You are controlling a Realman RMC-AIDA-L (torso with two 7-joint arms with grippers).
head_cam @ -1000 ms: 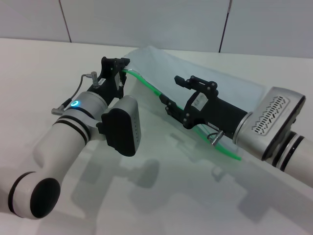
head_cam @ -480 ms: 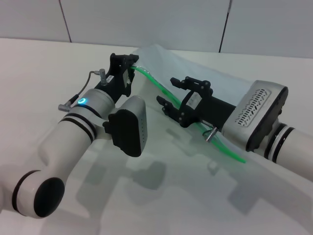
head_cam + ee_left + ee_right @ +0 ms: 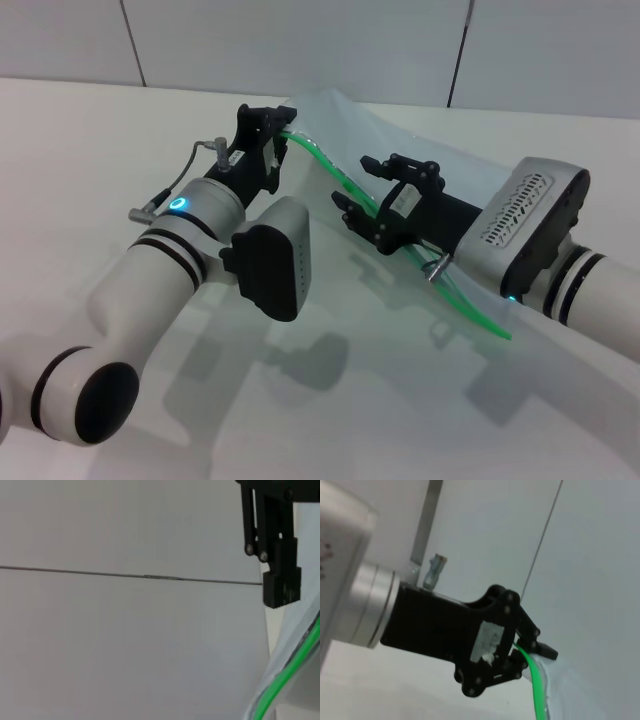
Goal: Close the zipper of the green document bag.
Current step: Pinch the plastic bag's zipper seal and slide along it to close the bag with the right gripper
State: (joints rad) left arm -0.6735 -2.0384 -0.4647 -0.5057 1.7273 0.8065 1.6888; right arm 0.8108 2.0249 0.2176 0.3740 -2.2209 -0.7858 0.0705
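Note:
The green document bag (image 3: 465, 165), a translucent pale pouch, is held up off the white table. Its bright green zipper (image 3: 468, 304) runs along the near edge between the two arms. My left gripper (image 3: 270, 126) is at the far end, shut on the zipper's end at the bag's corner. In the right wrist view that left gripper (image 3: 543, 653) pinches the green zipper (image 3: 536, 685). The left wrist view shows one finger (image 3: 281, 582) above the zipper (image 3: 287, 677). My right gripper (image 3: 356, 186) stands open, with the strip passing between its spread fingers. I cannot make out the slider.
The white table (image 3: 80, 150) stretches out to the left and in front of the arms. A grey panelled wall (image 3: 300, 40) stands behind it. Both forearms reach across the near part of the table.
The left gripper has moved farther away and to the right, taking the bag's corner with it. The right arm has shifted left, its open gripper staying around the strip.

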